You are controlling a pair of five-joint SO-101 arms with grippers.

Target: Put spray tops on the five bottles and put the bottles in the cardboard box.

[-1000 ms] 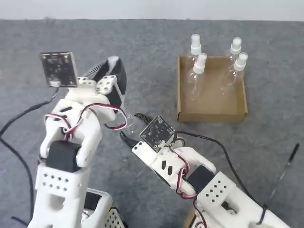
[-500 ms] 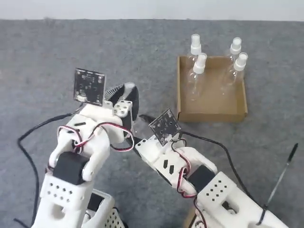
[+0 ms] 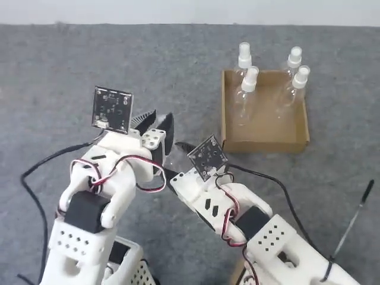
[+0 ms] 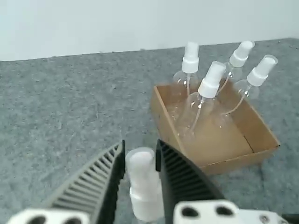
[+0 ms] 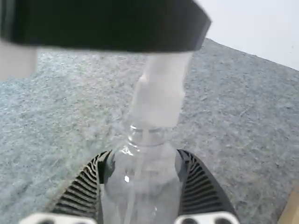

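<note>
A clear bottle (image 5: 140,186) stands upright in my right gripper (image 5: 142,156), which is shut on its body. A white spray top (image 5: 161,93) sits on the bottle's neck. My left gripper (image 4: 140,142) is above it, part open around the spray top (image 4: 141,179) with one finger at each side. In the high view both grippers meet near the table's middle: the left gripper (image 3: 157,122) over the right gripper (image 3: 172,159). The cardboard box (image 3: 264,144) lies at the back right. Several bottles with spray tops (image 3: 249,80) lean inside it.
Grey carpet covers the table. A thin black rod (image 3: 356,214) lies at the right edge. Cables run off both arm bases. Open floor lies left of and behind the box (image 4: 224,163).
My left gripper has carried the spray top from the back left down and right onto the bottle in the right gripper. The right gripper turned slightly, still holding the bottle.
</note>
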